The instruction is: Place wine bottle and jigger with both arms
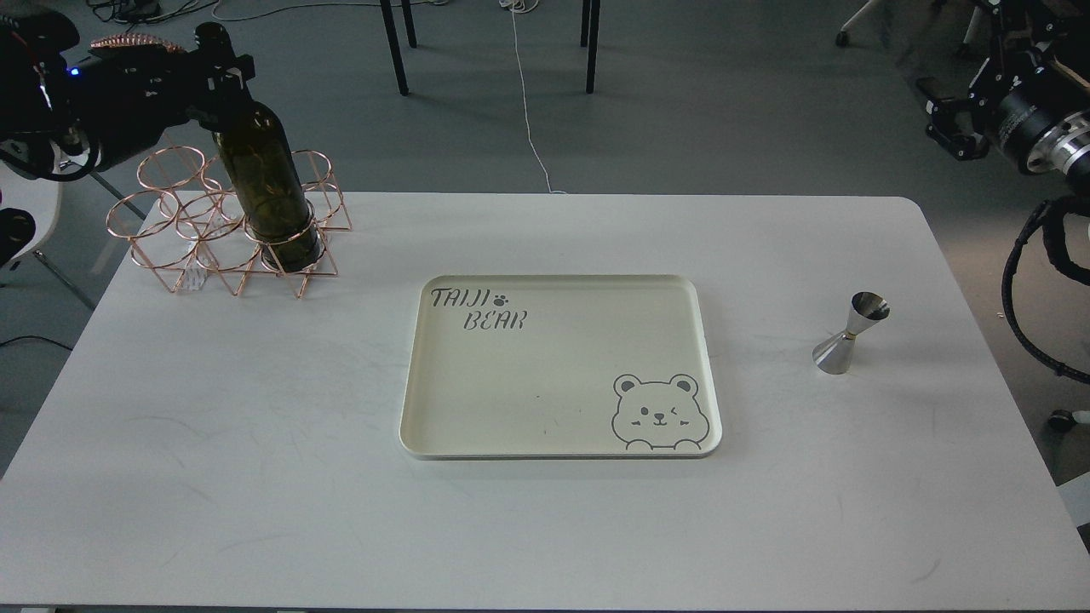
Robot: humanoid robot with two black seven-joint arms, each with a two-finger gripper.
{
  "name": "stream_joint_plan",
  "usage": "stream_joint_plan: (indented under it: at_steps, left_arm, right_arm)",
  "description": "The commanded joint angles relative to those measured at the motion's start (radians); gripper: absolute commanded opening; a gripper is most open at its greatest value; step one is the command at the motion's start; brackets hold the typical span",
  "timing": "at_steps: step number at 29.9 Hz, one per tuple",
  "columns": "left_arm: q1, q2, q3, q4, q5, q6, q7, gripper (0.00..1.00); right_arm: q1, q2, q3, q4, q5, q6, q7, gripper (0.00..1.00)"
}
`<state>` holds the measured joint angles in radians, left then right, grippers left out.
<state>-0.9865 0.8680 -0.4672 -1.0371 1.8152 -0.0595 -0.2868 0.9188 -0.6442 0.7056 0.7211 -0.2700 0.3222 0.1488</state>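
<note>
The dark olive-green wine bottle (266, 189) stands nearly upright at the table's far left, with its base inside a ring of the copper wire rack (183, 230). My left gripper (223, 70) is shut around the bottle's neck, which it hides. The shiny steel jigger (850, 334) stands alone on the table's right side. My right gripper (952, 123) hangs above the floor beyond the table's far right corner, well away from the jigger. It is dark and its fingers are spread wide apart.
A cream tray (553, 375) with a bear drawing and "TAIJI BEAR" lettering lies at the table's middle, with nothing on it. Chair legs (393, 42) and a white cable (526, 102) are on the floor behind the table. A white chair (25, 196) stands at the left.
</note>
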Motion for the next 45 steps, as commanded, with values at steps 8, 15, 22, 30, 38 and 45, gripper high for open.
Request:
stream_joint_plan:
  at_steps: [8,15,22,30,38,45]
  left_arm:
    - [0.000,-0.003,0.030,0.003,-0.036,0.012,0.000,0.57]
    - [-0.011,0.009,0.009,0.003,-0.218,0.059,0.000,0.89]
    - [-0.012,0.034,0.010,0.043,-0.748,0.089,-0.012,0.97]
    - [-0.003,0.098,0.010,0.071,-1.304,0.066,-0.017,0.98]
    - [0.072,0.095,0.012,0.075,-1.841,-0.103,-0.019,0.98]
    - [0.121,0.045,0.010,0.150,-2.049,-0.246,-0.015,0.98]
  right_arm:
    - [0.000,0.000,0.000,0.000,0.000,0.000,0.000,0.98]
    - [0.000,0.000,0.002,-0.002,0.000,0.000,0.000,0.98]
    - [0.000,0.003,0.011,-0.008,0.000,-0.011,0.012,0.99]
    - [0.000,0.011,0.060,-0.054,0.006,-0.008,0.047,1.00]
    - [-0.009,0.031,0.126,-0.152,0.040,-0.005,0.080,1.00]
    - [-0.020,0.049,0.110,-0.255,0.330,0.064,0.049,1.00]
